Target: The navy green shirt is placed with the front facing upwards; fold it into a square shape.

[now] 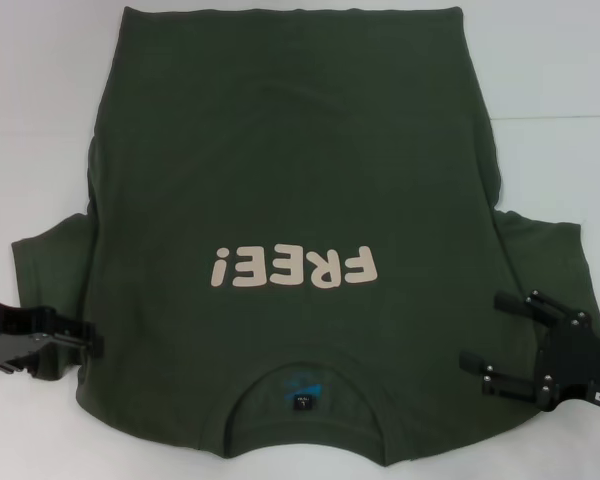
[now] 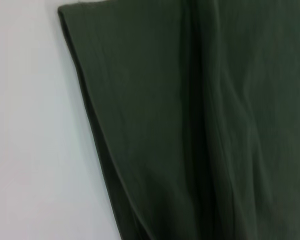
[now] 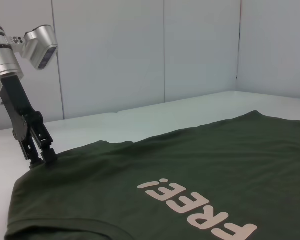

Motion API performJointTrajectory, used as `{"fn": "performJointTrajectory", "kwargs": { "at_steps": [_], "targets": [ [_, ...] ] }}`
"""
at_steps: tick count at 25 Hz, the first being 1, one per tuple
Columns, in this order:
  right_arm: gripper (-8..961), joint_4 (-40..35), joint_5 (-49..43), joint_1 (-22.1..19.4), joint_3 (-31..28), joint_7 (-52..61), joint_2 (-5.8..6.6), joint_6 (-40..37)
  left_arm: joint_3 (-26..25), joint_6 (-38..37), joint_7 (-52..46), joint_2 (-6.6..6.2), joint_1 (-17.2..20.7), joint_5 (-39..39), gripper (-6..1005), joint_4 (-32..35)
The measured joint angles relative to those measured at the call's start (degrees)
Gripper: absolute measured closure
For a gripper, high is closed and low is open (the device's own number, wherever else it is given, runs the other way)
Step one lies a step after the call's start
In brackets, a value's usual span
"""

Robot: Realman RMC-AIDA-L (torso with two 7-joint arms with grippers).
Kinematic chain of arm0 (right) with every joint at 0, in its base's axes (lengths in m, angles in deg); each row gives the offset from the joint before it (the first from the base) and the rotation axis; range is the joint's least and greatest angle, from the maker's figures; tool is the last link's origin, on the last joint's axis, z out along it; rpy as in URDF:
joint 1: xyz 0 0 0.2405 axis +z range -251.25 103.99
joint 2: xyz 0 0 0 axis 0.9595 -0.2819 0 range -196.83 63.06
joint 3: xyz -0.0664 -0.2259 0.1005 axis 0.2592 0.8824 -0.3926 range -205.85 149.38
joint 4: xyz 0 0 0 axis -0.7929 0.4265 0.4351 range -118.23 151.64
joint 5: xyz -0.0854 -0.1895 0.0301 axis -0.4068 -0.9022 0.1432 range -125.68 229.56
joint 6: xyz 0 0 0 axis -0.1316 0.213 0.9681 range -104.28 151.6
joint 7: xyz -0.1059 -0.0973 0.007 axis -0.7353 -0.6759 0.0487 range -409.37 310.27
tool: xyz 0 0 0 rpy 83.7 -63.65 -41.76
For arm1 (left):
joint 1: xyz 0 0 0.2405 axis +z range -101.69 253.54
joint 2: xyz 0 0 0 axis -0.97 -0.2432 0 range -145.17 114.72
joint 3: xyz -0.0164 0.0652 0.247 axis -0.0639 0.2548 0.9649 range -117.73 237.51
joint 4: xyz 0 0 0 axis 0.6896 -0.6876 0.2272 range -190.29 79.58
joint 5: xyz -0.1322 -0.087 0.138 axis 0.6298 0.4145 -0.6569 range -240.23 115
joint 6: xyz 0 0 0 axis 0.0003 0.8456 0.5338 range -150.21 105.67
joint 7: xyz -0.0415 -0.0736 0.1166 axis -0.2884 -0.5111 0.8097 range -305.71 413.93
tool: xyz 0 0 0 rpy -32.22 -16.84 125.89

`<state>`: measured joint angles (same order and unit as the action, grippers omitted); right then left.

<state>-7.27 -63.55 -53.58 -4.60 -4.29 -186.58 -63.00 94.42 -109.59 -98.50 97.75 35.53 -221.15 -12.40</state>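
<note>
White table (image 1: 550,60) bears the navy green shirt (image 1: 290,180); left hand (image 1: 88,340) waits open at its sleeve, right hand (image 1: 500,335) gapes empty.

You have a plain white counter (image 1: 550,80) spread across the whole work area. From the right wrist view, you can see pale wall panels (image 3: 140,55) standing upright along its far edge, meeting at a corner.

I had the left gripper (image 1: 88,338) low at about eight o'clock of my head view, its fingers spread apart and pointing inward toward three o'clock. The right gripper (image 1: 485,333) sat at about four o'clock, its two fingers spread wide apart, pointing toward nine o'clock.
</note>
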Motion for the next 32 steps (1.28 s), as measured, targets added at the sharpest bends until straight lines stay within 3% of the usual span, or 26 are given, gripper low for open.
{"fn": "performJointTrajectory", "kwargs": {
  "at_steps": [16, 22, 32],
  "targets": [
    [12, 0.1, 0.0, -0.1, -0.1, -0.2, 0.0, 0.0, 0.0, 0.9, -0.2, -0.04, 0.0, 0.0, 254, -0.1],
    [13, 0.1, 0.0, -0.1, -0.1, -0.2, 0.0, 0.0, 0.0, 0.9, -0.2, -0.07, 0.0, 0.0, 484, -0.1],
    [13, -0.2, 0.0, -0.1, -0.2, -0.1, 0.0, -0.2, 0.6, 1.5, -0.1, 0.13, 0.0, -0.4, 780, -0.1]
  ]
}}
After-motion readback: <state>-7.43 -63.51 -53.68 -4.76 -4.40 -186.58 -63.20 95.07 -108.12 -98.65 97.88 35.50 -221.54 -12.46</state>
